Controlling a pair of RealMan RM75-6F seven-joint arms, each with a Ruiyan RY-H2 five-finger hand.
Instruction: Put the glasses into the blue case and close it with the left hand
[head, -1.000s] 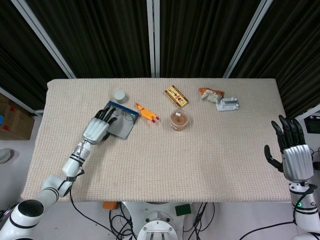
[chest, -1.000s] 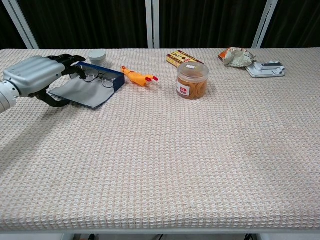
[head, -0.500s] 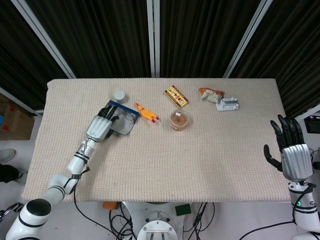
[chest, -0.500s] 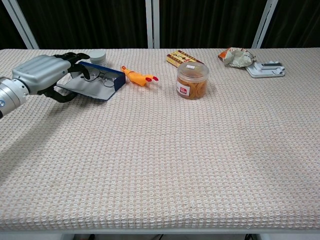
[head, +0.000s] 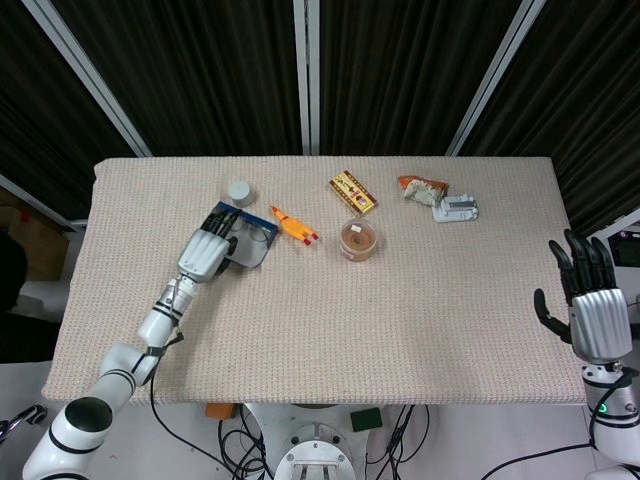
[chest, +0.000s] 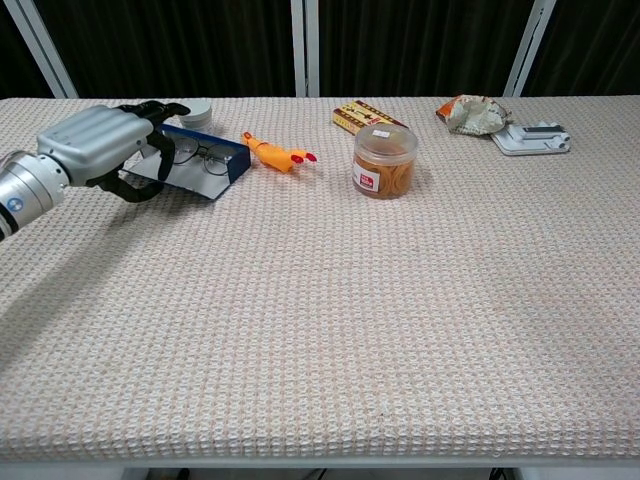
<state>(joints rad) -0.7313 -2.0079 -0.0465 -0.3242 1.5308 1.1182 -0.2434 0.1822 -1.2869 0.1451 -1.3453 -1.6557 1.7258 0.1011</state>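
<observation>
1. Left hand (chest: 95, 140) grips lid of blue case (chest: 205, 165), half-raised; glasses (chest: 200, 153) inside, table's (head: 400, 320) 10 o'clock.
2. Right hand (head: 590, 305) released, fingers spread, off 4 o'clock edge.
3. Toy chicken (head: 293, 226) just beside case at 3 o'clock.

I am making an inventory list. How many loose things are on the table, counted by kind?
Case: 1
Glasses: 1
Grey tin: 1
Toy chicken: 1
Jar: 1
Flat box: 1
Snack bag: 1
Grey device: 1
Total: 8

left hand (head: 204, 255) hides blue case (head: 250, 240) lid, grip unclear
</observation>
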